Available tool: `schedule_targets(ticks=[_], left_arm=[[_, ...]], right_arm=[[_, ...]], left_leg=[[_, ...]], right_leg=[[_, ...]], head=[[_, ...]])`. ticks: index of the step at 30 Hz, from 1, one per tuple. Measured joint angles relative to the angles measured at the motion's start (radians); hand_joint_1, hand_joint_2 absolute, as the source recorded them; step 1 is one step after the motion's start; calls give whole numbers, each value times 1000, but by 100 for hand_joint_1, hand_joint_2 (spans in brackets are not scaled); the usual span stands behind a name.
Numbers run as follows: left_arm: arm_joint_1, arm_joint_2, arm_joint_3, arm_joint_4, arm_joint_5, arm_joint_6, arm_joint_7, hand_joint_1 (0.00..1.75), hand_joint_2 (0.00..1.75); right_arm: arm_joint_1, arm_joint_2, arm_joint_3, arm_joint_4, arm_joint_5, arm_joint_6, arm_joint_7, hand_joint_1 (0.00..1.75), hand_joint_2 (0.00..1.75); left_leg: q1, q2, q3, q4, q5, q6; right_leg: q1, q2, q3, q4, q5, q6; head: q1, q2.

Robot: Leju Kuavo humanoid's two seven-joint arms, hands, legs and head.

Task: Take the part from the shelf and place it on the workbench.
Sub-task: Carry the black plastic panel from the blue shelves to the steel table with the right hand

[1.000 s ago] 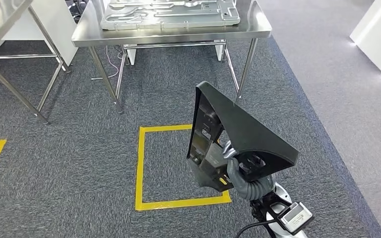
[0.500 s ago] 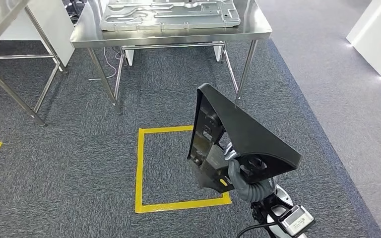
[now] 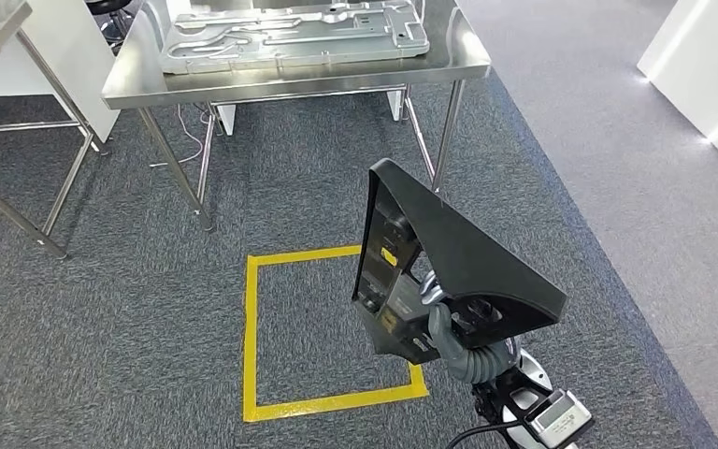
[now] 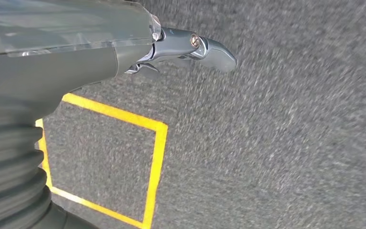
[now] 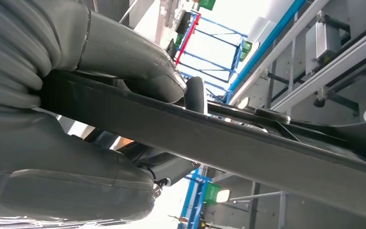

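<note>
The left hand [image 4: 190, 47] hangs over carpet, open and empty. The view has swung slightly, so the workbench [image 3: 449, 61] and yellow floor square [image 3: 248, 327] sit a little further left. The right hand [image 3: 453, 341] grasps the black part [image 3: 467, 257], carried short of the bench's front right corner.
</note>
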Motion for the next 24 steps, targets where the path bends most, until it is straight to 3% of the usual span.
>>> schedule_targets(ticks=[3, 6, 9, 10, 11, 12, 14, 16, 20, 22, 24], left_arm=[[-1, 3, 0, 0, 0, 1, 0, 0, 175], [-1, 4, 0, 0, 0, 5, 3, 0, 175], [-1, 2, 0, 0, 0, 11, 6, 0, 175], [0, 1, 0, 0, 0, 12, 6, 0, 175], [1, 0, 0, 0, 0, 13, 7, 0, 175], [3, 0, 0, 0, 0, 14, 7, 0, 175], [4, -2, 1, 0, 0, 15, 7, 0, 175], [3, -3, 2, 0, 0, 16, 7, 0, 175], [2, -3, 4, 0, 2, 17, 7, 0, 175], [-3, -2, 4, 0, 2, 18, 8, 0, 175], [-4, -3, 4, 0, 3, 19, 8, 0, 175]], right_arm=[[3, 0, 0, -2, 1, -4, 0, 175, 175], [7, -1, 1, -7, 1, -11, 0, 175, 175], [9, -1, 3, -9, 1, -13, 0, 175, 175], [11, -1, 4, -9, 1, -12, 0, 175, 175], [13, -1, 4, -8, 1, -11, 0, 175, 175], [13, -1, 5, -8, 0, -10, 0, 175, 175], [12, -1, 7, -8, -1, -6, 0, 175, 175], [9, -1, 8, -6, -3, 1, 0, 175, 175], [9, -1, 10, -5, -4, 8, 0, 175, 175], [6, -1, 10, -5, -4, 10, 0, 175, 175], [5, 0, 11, -5, -4, 13, 0, 175, 175]], left_leg=[[-8, 0, 28, -61, -2, 14], [0, -1, 56, -84, -4, 24], [2, 0, 72, -89, -15, 29], [3, 0, 77, -89, -20, 28], [4, 0, 83, -88, -26, 25], [6, 0, 92, -88, -33, 22], [10, -1, 114, -87, -51, 12], [11, 0, 127, -84, -67, -2], [9, 2, 142, -61, -85, -26], [12, 1, 111, 4, -110, -32], [13, 0, 32, 131, -156, -35]], right_leg=[[-2, 1, 7, 1, -2, 17], [-5, -5, -7, 47, -16, 34], [-13, -8, -113, 210, -81, 52], [-18, -9, -150, 253, -90, 57], [-22, -10, -172, 268, -82, 60], [-26, -11, -176, 247, -51, 63], [-32, -16, -141, 131, 43, 69], [-31, -23, -114, 39, 74, 63], [-28, -19, -99, 24, 63, 25], [-26, -18, -84, 23, 54, 12], [-22, -17, -74, 23, 43, 5]], head=[[0, 0], [0, 0], [0, 0], [0, 0], [0, 0], [0, 0], [0, 0], [0, 0], [0, 0], [-1, 0], [-1, 0]])
